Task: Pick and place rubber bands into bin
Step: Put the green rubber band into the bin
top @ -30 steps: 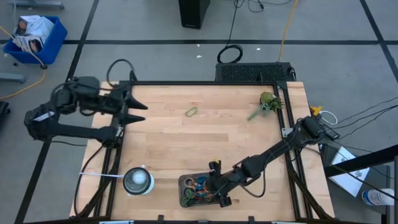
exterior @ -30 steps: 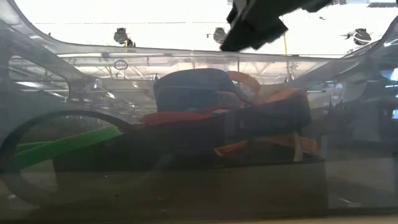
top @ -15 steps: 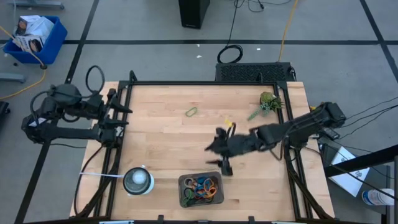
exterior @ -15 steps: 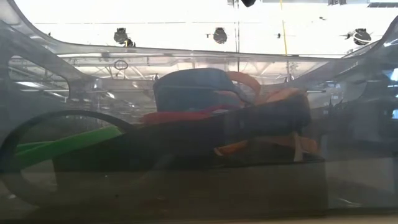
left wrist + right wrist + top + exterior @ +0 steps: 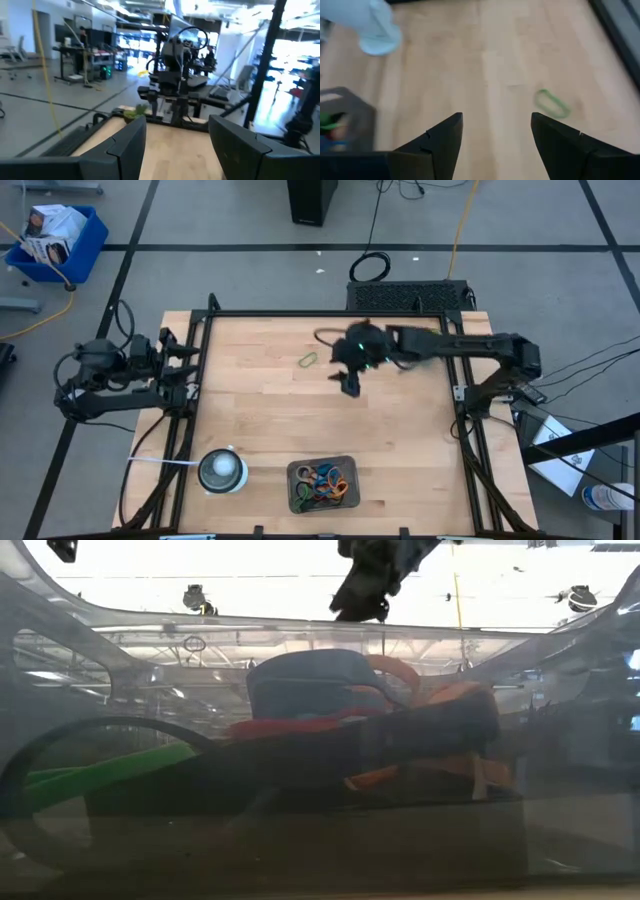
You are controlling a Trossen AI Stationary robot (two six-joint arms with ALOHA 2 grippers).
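Note:
One green rubber band (image 5: 307, 360) lies flat on the wood table toward the far side; it also shows in the right wrist view (image 5: 551, 102). The dark grey bin (image 5: 322, 485) stands at the near edge with several coloured rubber bands (image 5: 330, 730) lying in it. My right gripper (image 5: 350, 385) is open and empty, above the table just right of the green band (image 5: 551, 102), its fingers (image 5: 440, 140) apart. My left gripper (image 5: 190, 358) is open and empty at the table's left edge.
A round white object (image 5: 221, 470) stands left of the bin. A small green plant-like piece (image 5: 430, 345) lies at the far right. Black frame rails (image 5: 190, 430) run along the table's sides. Bare wood (image 5: 300, 420) lies between the green band and the bin.
My right gripper has risen from the bin at the near edge and swung toward the far edge, ending just right of the green band. My left arm has drawn back toward the table's left edge. The bands in the bin lie as before.

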